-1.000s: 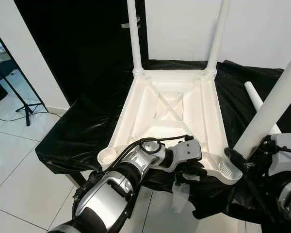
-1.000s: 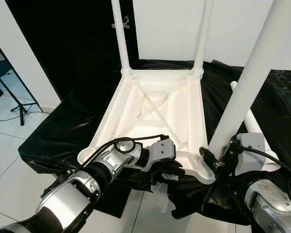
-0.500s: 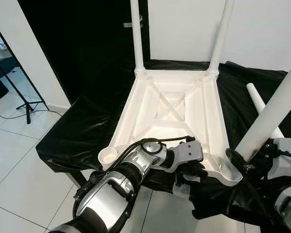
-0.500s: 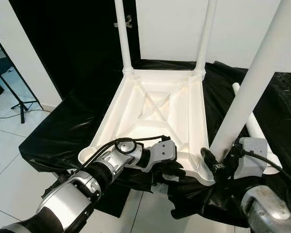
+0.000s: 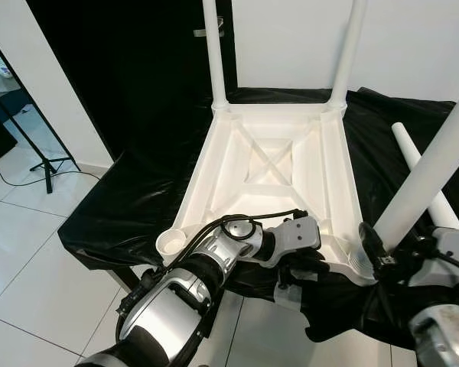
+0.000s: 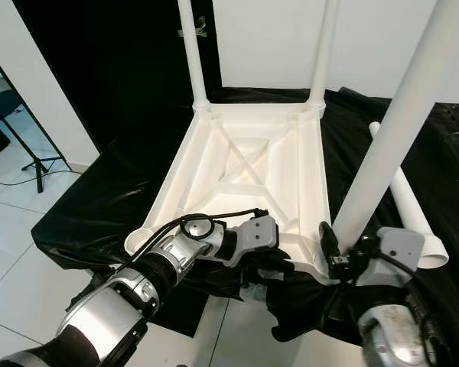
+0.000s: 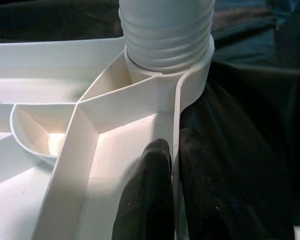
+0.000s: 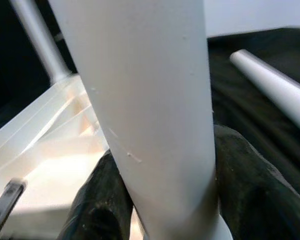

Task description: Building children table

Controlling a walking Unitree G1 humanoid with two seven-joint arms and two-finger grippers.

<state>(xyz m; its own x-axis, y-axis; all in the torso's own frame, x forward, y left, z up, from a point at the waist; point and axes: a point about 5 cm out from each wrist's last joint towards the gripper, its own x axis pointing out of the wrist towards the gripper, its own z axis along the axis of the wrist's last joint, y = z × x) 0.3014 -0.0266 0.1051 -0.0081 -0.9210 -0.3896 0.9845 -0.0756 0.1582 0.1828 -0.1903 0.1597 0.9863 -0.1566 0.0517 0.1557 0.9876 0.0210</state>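
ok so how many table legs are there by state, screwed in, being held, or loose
legs standing in the far corners: 2
leg held by the right gripper at the near right socket: 1
loose leg lying on the black cover: 1
total: 4

My left arm reaches forward and across to my right, wrist bent. Left claw [image 7: 172, 200] is closed, its two fingers pinching a thin rim between them. My right arm is low at my right side, forearm raised. Right claw [image 8: 165, 200] is clamped around a leg [image 8: 150, 115], one finger [image 8: 102, 200] on each side.
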